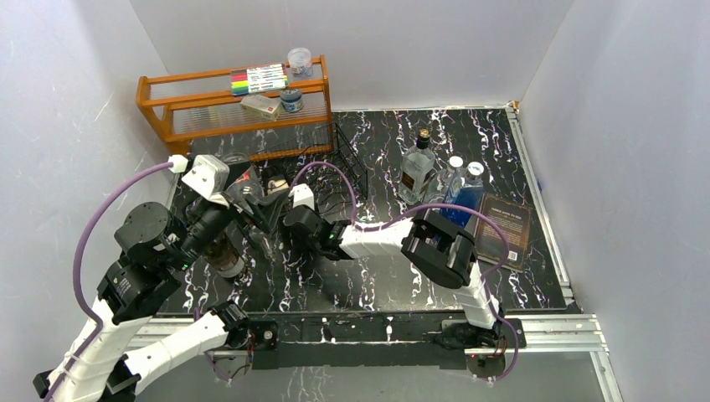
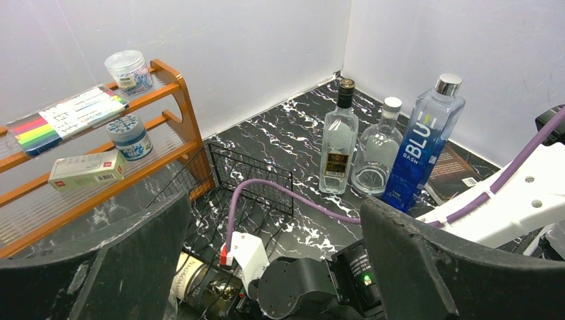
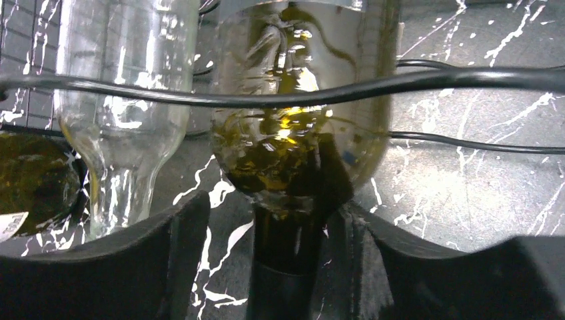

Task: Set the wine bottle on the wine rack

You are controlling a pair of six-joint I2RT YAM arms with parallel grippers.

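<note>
Lying in black wire rack [image 2: 256, 177]: dark glass wine bottle [image 3: 293, 153], mid-frame.
Your right gripper [image 3: 278, 223]: parted — loose round the neck.
Your left gripper [image 2: 273, 210]: wide open, empty.

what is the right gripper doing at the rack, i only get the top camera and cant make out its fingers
observer: the right wrist view shows the dark neck of the wine bottle sitting between the fingers of the right gripper. a gap shows beside the neck, so the jaws are not clamped on it.
operator: is the bottle on the rack
observer: a black wire of the wine rack crosses in front of its body, and a clear bottle lies right beside it.
operator: and the left gripper
observer: in the left wrist view the left gripper has its fingers spread wide with nothing between them.
</note>
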